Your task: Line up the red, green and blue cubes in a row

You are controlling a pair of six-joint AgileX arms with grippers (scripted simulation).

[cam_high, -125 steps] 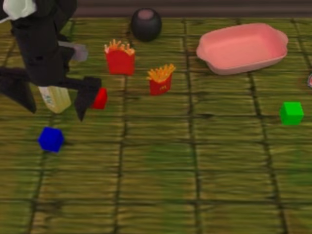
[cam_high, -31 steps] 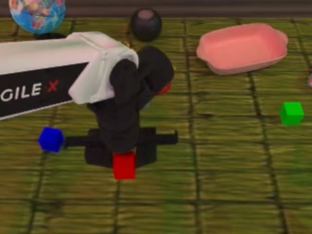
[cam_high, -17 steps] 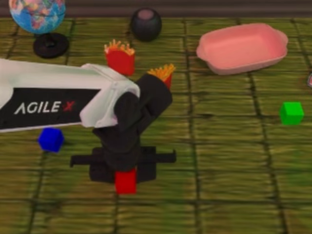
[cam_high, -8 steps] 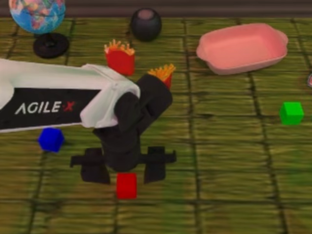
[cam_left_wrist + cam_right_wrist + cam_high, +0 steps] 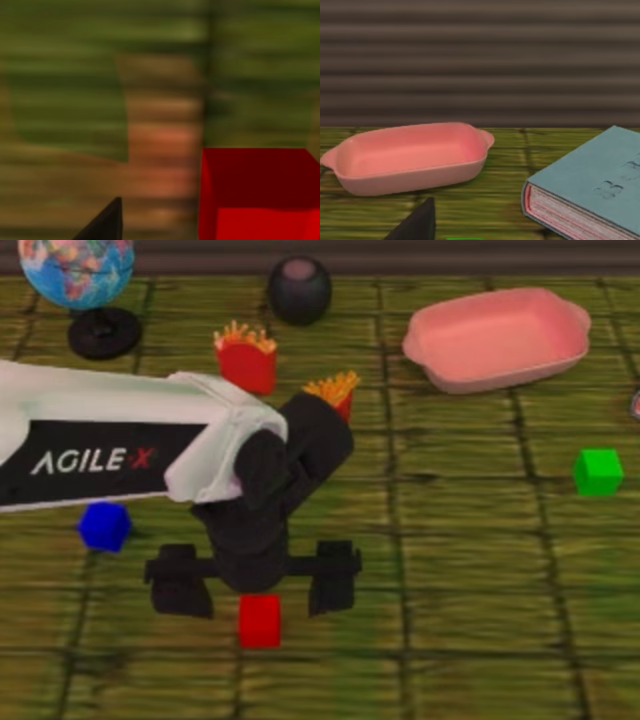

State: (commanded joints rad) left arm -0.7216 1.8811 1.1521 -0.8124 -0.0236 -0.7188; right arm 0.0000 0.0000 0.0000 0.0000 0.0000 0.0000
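Observation:
The red cube (image 5: 259, 620) rests on the mat near the front, left of centre, and fills a corner of the left wrist view (image 5: 260, 200). My left gripper (image 5: 257, 583) hovers just behind it, open, its two fingers spread wide to either side and apart from the cube. One dark fingertip (image 5: 106, 224) shows in the wrist view. The blue cube (image 5: 104, 526) lies at the left, the green cube (image 5: 598, 471) far right. My right gripper (image 5: 485, 237) is out of the top view and open, with the green cube's edge (image 5: 462, 238) just below it.
Two red fries cartons (image 5: 246, 358) (image 5: 334, 395) stand behind the left arm. A globe (image 5: 78, 275) and a black round pot (image 5: 299, 288) sit at the back, a pink dish (image 5: 495, 338) at back right. A blue book (image 5: 590, 185) lies near the right gripper.
My left gripper carried the red cube forward, set it on the mat and let go. Over the last half second its fingers spread wider.

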